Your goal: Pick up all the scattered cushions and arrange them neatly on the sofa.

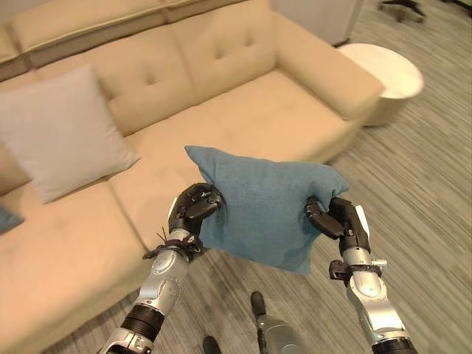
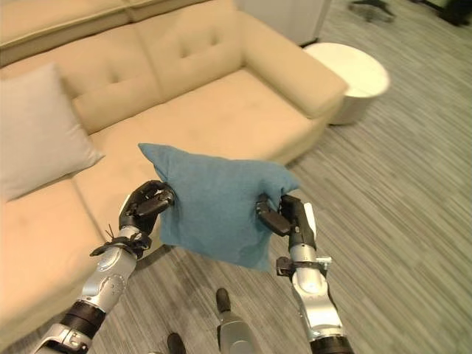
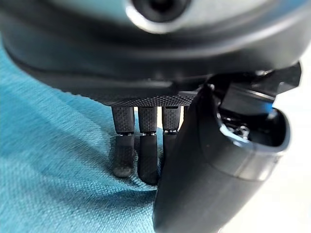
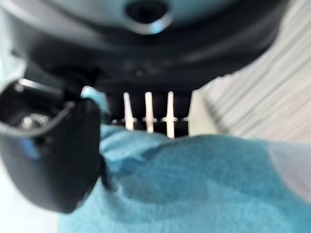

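Note:
A blue cushion hangs in the air between my two hands, in front of the beige sofa. My left hand is curled on the cushion's left edge and my right hand pinches its right edge. In the left wrist view the fingers press into the blue cloth. The right wrist view has blue fabric bunched against the thumb. A light grey cushion leans upright against the sofa's backrest at the left.
A round white side table stands on the grey striped floor beside the sofa's right armrest. A sliver of another blue cushion peeks in at the left edge on the seat. The sofa's middle and right seats are bare.

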Motion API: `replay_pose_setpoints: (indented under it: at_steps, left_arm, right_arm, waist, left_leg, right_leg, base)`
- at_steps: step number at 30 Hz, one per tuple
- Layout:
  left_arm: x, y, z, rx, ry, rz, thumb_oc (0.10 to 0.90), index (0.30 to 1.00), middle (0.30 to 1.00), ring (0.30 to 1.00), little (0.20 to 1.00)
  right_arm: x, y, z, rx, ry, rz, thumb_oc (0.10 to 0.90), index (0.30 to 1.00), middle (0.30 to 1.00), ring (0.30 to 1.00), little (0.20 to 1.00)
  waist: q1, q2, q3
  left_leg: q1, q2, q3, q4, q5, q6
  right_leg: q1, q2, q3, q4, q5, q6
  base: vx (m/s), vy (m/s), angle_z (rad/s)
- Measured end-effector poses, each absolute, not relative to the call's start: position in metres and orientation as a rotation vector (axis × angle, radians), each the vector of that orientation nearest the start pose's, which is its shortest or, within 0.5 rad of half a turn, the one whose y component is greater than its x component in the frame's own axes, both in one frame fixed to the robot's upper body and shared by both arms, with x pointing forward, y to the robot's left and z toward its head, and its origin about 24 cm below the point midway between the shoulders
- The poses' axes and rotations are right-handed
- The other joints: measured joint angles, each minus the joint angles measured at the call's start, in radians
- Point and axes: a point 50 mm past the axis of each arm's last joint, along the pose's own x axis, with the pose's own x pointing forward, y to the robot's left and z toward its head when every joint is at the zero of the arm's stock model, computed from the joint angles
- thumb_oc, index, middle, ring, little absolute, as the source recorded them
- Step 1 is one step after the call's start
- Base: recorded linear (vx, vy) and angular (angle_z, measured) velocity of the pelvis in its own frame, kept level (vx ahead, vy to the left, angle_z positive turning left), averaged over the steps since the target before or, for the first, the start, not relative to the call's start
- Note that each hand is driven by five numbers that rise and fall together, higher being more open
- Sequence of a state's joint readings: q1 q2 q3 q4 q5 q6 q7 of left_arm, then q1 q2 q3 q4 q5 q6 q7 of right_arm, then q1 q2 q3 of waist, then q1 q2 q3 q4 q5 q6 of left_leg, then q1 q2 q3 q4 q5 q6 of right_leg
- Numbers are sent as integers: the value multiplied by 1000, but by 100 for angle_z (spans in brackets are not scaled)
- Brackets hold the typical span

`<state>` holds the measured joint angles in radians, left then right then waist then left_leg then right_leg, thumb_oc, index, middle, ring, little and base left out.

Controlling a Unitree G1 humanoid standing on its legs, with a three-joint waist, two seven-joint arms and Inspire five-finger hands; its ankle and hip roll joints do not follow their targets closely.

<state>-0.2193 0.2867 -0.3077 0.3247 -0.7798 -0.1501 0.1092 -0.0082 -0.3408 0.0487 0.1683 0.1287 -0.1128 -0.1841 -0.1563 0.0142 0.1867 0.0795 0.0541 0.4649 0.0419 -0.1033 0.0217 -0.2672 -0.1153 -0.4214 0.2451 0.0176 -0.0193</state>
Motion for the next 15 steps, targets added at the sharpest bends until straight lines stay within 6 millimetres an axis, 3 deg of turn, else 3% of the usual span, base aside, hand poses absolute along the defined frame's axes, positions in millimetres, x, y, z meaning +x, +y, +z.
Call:
replay_pose_setpoints:
  at_steps: [1,3,4,5,6,7,9,11,13,14,15]
  left_arm:
    - [282,151,18,-409,138,-62,400,300,300,300,300]
    - [271,153,5,-418,186,-42,400,300,300,300,300]
    - [268,154,2,-415,198,-37,400,300,300,300,300]
    - [265,158,-1,-410,210,-24,400,300,300,300,300]
    - [263,159,-6,-414,233,-10,400,300,300,300,300]
    - [262,162,-7,-400,245,-5,400,300,300,300,300]
    - [263,157,-5,-397,239,-31,400,300,300,300,300]
    - [262,147,-3,-401,238,-69,400,300,300,300,300]
    - [261,144,-3,-394,237,-78,400,300,300,300,300]
    - [261,141,-4,-392,241,-88,400,300,300,300,300]
    - [260,142,-5,-389,245,-86,400,300,300,300,300]
  right_arm:
    - [248,-221,26,-223,49,-160,400,300,300,300,300]
    - [247,-223,25,-265,57,-134,400,300,300,300,300]
    - [246,-221,24,-265,62,-121,400,300,300,300,300]
    - [245,-217,21,-264,73,-100,400,300,300,300,300]
    - [244,-216,17,-272,96,-80,400,300,300,300,300]
    - [240,-215,12,-271,121,-77,400,300,300,300,300]
    - [234,-223,8,-267,156,-104,400,300,300,300,300]
    - [231,-236,10,-299,163,-123,400,300,300,300,300]
    - [229,-238,9,-297,170,-127,400,300,300,300,300]
    - [228,-239,8,-293,173,-131,400,300,300,300,300]
    - [227,-240,8,-297,176,-132,400,300,300,300,300]
  waist:
    - [14,0,-11]
    - [48,41,-45]
    - [70,37,-46]
    - [93,30,-51]
    - [88,47,-53]
    - [87,43,-50]
    - [75,45,-53]
    - [31,72,-62]
    - [26,62,-63]
    - [34,54,-61]
    - [34,52,-61]
  left_leg:
    - [7,1,27,18,-1,1]
    - [17,19,137,24,-26,-3]
    - [18,25,166,53,-26,-3]
    - [14,35,172,88,-28,-6]
    - [10,68,170,127,-12,-28]
    - [-7,95,173,182,-25,-39]
    - [-29,147,174,163,-38,-84]
    - [-47,200,142,145,87,-102]
    - [-54,205,49,202,90,-97]
    - [-76,203,-46,276,93,-87]
    - [-87,186,-109,296,71,-100]
  right_leg:
    - [15,-39,-23,31,-25,20]
    - [26,-135,-125,120,-96,34]
    - [43,-165,-122,94,-99,42]
    - [60,-160,-83,35,-58,55]
    - [65,-117,-51,11,-37,19]
    - [93,-105,-25,-18,-36,17]
    - [114,-62,12,-61,-37,10]
    - [114,-8,36,-55,-53,4]
    - [113,-1,93,-57,-54,1]
    - [109,8,140,-60,-50,-13]
    - [110,7,190,-72,-50,-21]
  base:
    - [-163,-203,-146]
    - [-131,-371,-132]
    - [-37,-416,-146]
    - [24,-173,-120]
    - [2,-350,-99]
    - [-20,-198,-72]
    - [-10,-316,-57]
    - [-36,-300,-64]
    - [-71,-207,-87]
    - [69,-135,-114]
    - [97,-83,-129]
